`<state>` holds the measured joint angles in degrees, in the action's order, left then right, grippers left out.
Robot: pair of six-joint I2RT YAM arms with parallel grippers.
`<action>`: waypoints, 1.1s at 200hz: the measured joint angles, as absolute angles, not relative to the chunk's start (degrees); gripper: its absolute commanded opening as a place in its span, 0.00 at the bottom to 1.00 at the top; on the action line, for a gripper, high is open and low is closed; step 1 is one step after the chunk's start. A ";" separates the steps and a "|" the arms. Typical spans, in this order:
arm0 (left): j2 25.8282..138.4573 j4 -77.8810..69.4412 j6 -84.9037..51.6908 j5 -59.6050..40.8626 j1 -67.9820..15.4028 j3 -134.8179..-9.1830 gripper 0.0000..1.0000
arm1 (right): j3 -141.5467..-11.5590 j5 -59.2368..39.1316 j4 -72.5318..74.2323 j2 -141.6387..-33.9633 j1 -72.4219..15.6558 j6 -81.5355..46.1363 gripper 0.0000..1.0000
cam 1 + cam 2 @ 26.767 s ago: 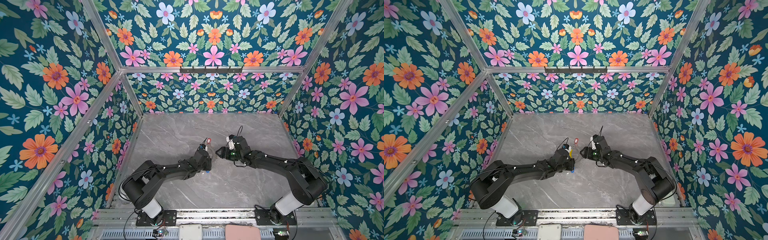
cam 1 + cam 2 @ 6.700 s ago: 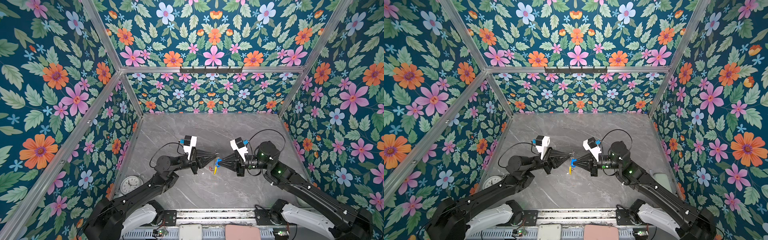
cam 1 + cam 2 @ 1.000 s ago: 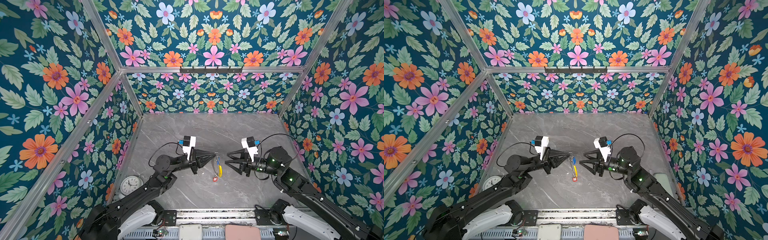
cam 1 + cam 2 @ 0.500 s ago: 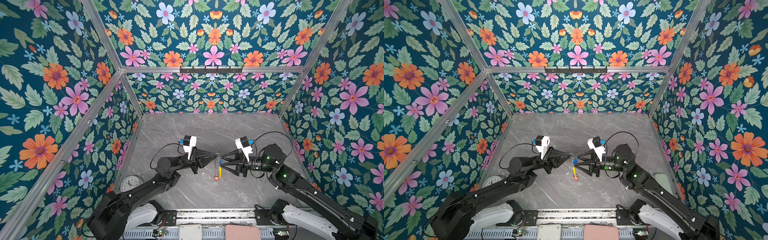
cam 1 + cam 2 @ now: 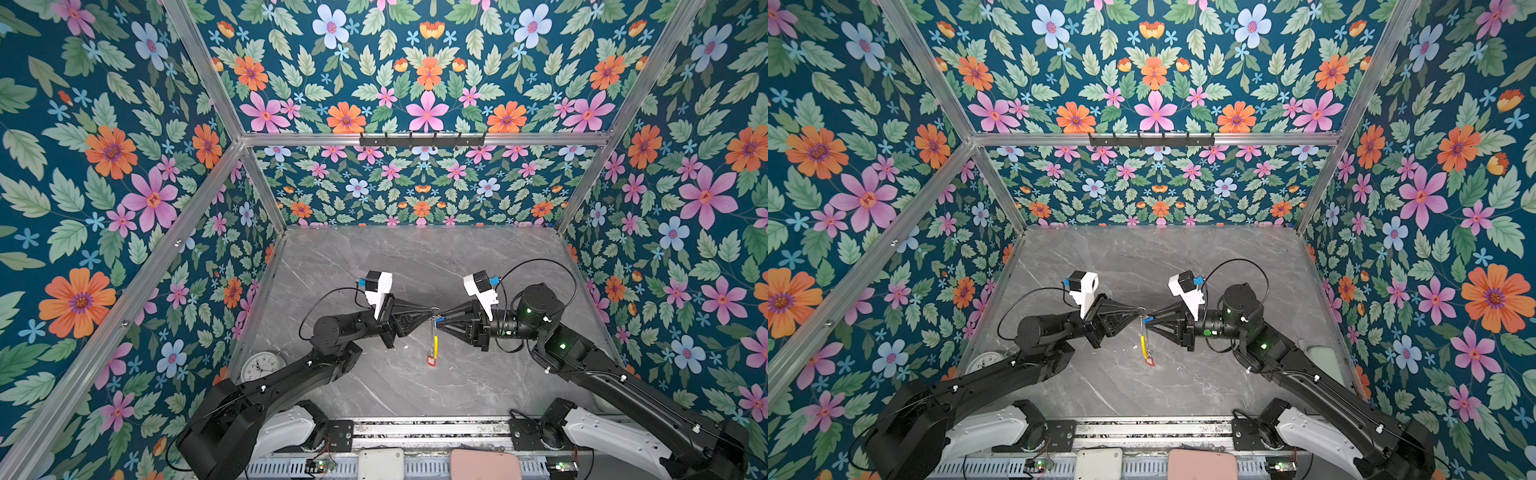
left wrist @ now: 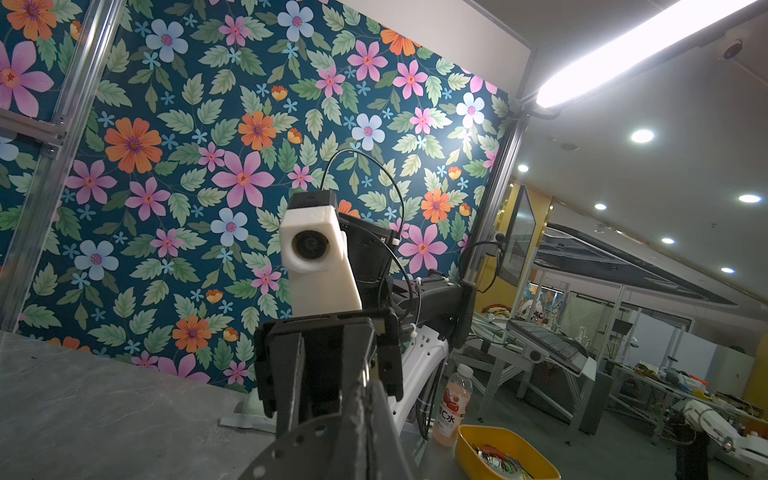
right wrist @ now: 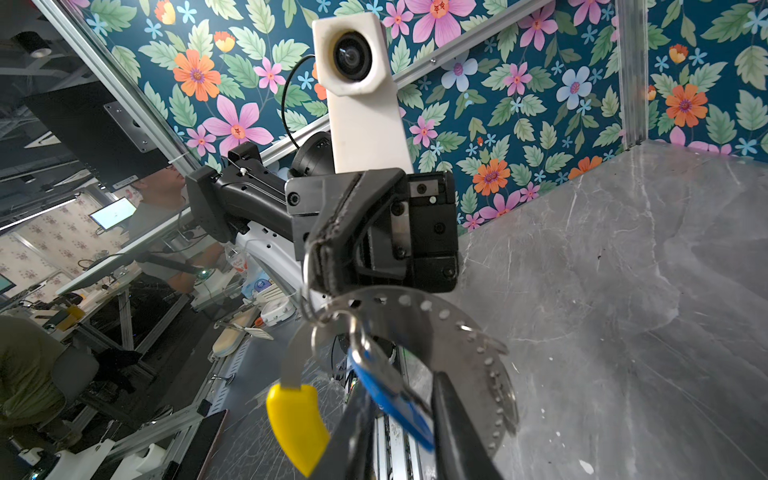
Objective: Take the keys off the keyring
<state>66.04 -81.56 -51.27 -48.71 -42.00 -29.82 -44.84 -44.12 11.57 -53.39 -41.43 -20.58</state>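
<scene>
Left claw (image 5: 430,311) closed on keyring (image 5: 435,343) at its 12 o'clock. The ring hangs above the tabletop (image 5: 374,266) centre. Right claw (image 5: 444,320) clamped on blue key (image 7: 390,395) near the ring top. Red key (image 5: 431,359) dangles at 6 o'clock.

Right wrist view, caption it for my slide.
Left gripper pinches thin grey metal keyring; right gripper flanks blue-tagged key.

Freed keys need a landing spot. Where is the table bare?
Bare: the back half of the table, to the rear wall, and the near strip between both arms. Crowded: mid-table, where left gripper and right gripper meet at the keyring; a clock sits by the left arm.
</scene>
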 measured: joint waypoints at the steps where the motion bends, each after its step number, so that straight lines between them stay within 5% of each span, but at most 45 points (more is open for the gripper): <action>1: 66.04 -81.56 -51.27 -48.66 -42.00 -29.82 0.00 | -44.84 -44.21 11.60 -53.39 -41.43 -20.58 0.11; 23: 65.82 -81.06 -51.20 -48.03 -42.00 -29.76 0.00 | -44.88 -45.08 11.86 -53.30 -41.58 -20.58 0.00; 220: 65.36 -80.07 -51.24 -47.72 -42.00 -29.39 0.00 | -45.98 -50.52 12.67 -57.45 -41.67 -20.34 0.00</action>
<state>65.36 -80.07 -51.24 -47.72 -42.00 -29.39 -45.98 -50.52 12.67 -57.45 -41.67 -20.34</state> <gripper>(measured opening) 0.051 0.051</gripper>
